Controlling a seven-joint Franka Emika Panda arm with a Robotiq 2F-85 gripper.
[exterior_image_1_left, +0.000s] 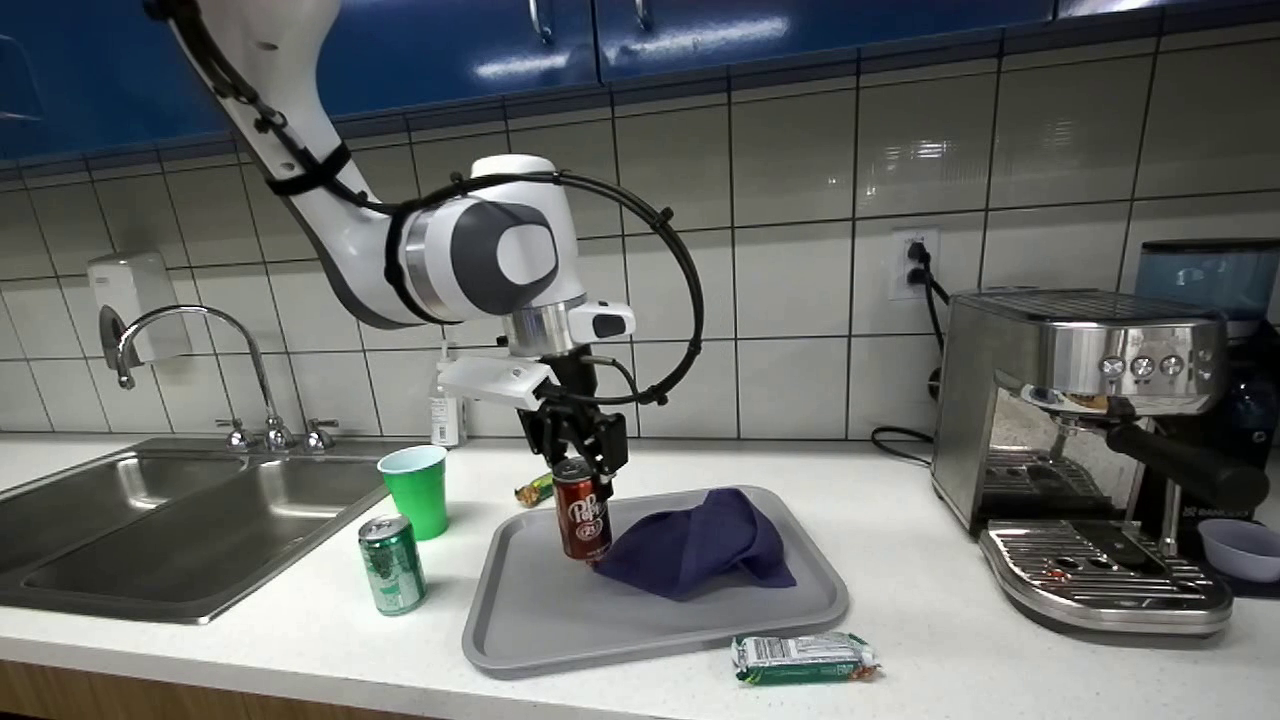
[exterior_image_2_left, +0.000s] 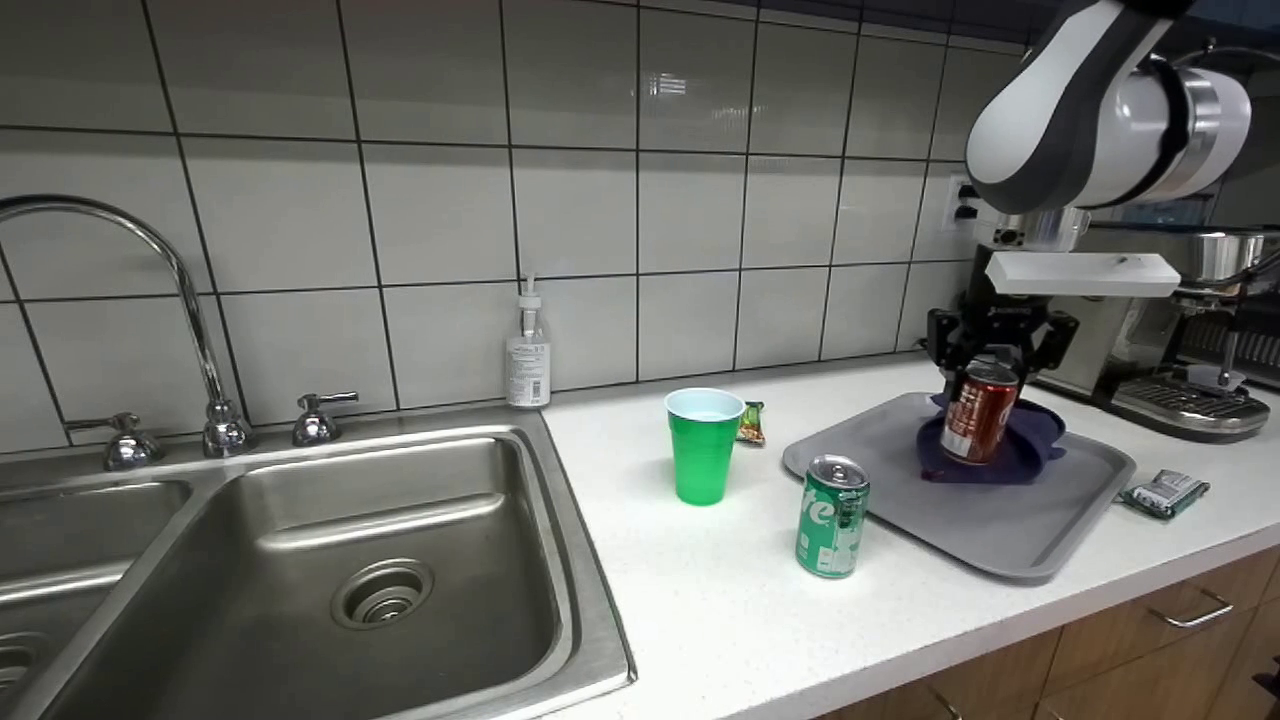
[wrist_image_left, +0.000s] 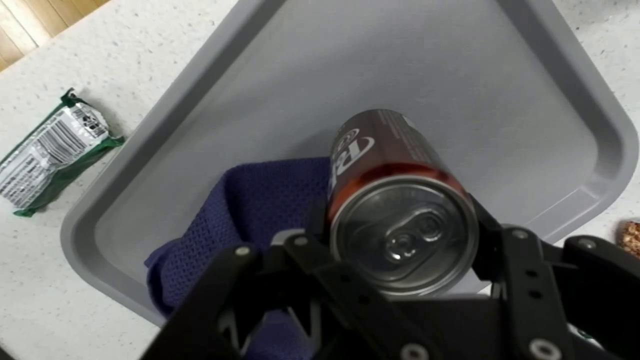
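Observation:
My gripper is shut on a dark red soda can, its black fingers pressing on either side near the silver lid. In both exterior views the can leans slightly and hangs low over a grey tray; whether its base touches the tray I cannot tell. A crumpled dark purple cloth lies on the tray right beside the can. In an exterior view the cloth shows partly behind the can. The gripper points down, with the far finger partly hidden in the exterior views.
Left of the tray stand a green can and a green cup. A green-and-white wrapped bar lies by the front rim, another small packet behind. The sink and an espresso machine flank the counter.

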